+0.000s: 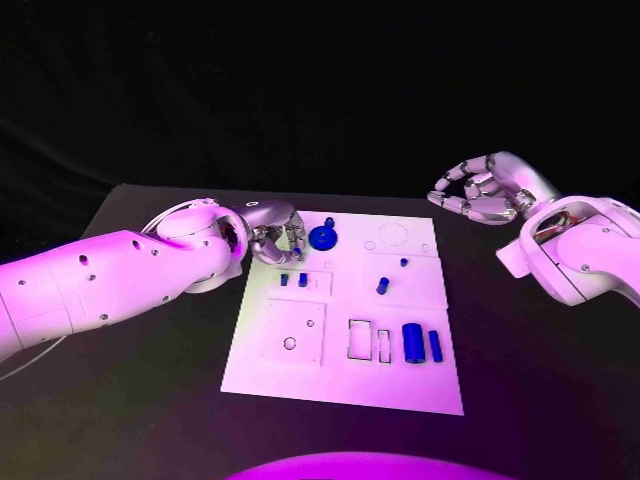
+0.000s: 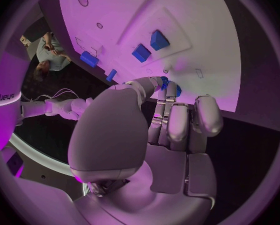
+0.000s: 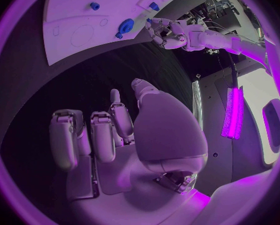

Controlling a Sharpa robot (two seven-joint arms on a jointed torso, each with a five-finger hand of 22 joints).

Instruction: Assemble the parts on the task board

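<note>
Small blue part at left fingertips

Small blue part [image 1: 325, 237] is held above the task board [image 1: 407, 300], between the left hand [image 1: 273, 232] fingertips [image 2: 167, 91]. Right hand [image 1: 482, 190] is hovering clenched, holding nothing, well apart.

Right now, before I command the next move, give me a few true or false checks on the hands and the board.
1. The left hand holds a small blue part above the task board. True.
2. The right hand holds a blue part. False: it is off the board over the black table, fingers curled on nothing.
3. Two blue cylinders lie side by side near the board's near edge. True.
4. All blue parts have been cleared off the board. False: several lie on it.
</note>
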